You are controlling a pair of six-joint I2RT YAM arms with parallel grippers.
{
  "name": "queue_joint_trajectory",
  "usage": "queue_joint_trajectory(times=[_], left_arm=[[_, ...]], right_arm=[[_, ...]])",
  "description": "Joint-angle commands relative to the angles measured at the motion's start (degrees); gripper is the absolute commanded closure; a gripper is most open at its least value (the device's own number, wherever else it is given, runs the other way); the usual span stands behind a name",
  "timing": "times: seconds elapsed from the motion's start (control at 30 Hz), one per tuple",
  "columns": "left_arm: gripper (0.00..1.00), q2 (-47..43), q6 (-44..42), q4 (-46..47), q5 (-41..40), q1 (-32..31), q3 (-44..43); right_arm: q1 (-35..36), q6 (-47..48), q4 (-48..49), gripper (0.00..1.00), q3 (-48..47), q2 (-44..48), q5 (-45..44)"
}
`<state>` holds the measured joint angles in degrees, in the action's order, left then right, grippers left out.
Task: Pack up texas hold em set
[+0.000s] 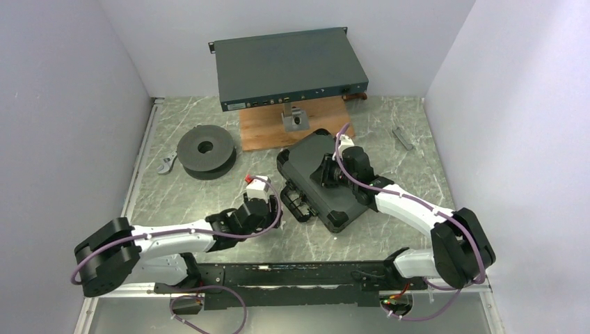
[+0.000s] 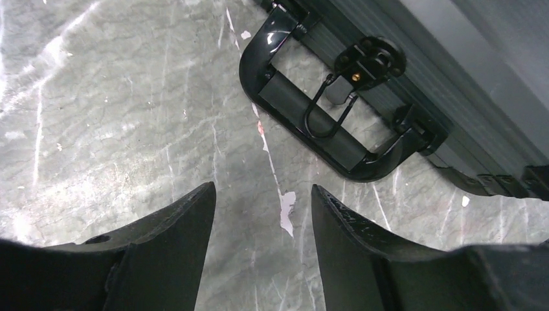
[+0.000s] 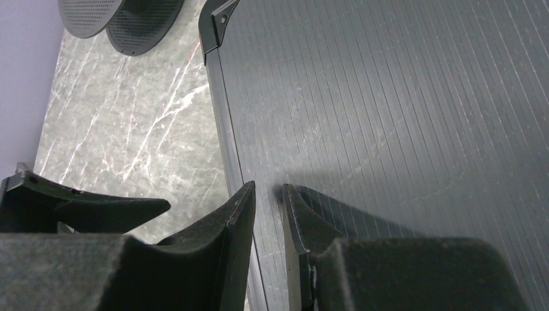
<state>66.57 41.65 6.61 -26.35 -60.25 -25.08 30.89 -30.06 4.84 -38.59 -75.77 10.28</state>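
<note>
The black plastic case (image 1: 306, 161) lies flat and closed on the marble table, its handle (image 1: 296, 202) facing the left arm. My right gripper (image 1: 331, 174) rests over the ribbed lid (image 3: 388, 116) near its left edge. Its jaws (image 3: 268, 191) are almost together with nothing between them. My left gripper (image 1: 270, 202) is open and empty just above the bare table (image 2: 262, 194). The handle (image 2: 311, 123) and a latch (image 2: 369, 61) lie a short way ahead of it. Chips, cards and discs are out of view.
A dark grey spool (image 1: 205, 149) lies at the back left and also shows in the right wrist view (image 3: 123, 16). A flat teal-grey metal box (image 1: 289, 69) stands at the back over a wooden board (image 1: 264, 132). A small grey bar (image 1: 402, 137) lies at the back right.
</note>
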Motion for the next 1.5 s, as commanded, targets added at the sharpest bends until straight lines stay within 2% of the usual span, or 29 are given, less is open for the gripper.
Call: queue_joint_trajectory(times=[0.0,0.13,0.37,0.67,0.87,1.47], left_arm=[[0.41,3.55,1.02,5.81,5.12,2.79,0.52],[0.45,6.29,0.95,9.27,9.23,5.05,0.71],[0.54,11.27,0.73,11.29,11.51,6.02,-1.39],[0.66,14.47,0.36,12.45,12.56,6.19,-3.42],[0.78,15.66,0.45,12.93,13.2,6.22,-4.05],[0.81,17.82,0.33,13.51,14.18,6.23,-6.03]], right_arm=[[0.96,1.73,-17.35,0.73,4.04,-5.55,-4.95],[1.18,1.86,-17.41,0.73,3.71,-6.13,-5.01],[1.53,2.27,-17.48,0.73,3.12,-7.14,-4.92],[1.86,2.37,-17.55,0.74,2.9,-7.82,-4.58],[2.38,1.97,-17.8,0.74,3.16,-7.65,-4.63],[7.76,-1.4,-21.44,0.76,3.42,-8.68,-9.62]])
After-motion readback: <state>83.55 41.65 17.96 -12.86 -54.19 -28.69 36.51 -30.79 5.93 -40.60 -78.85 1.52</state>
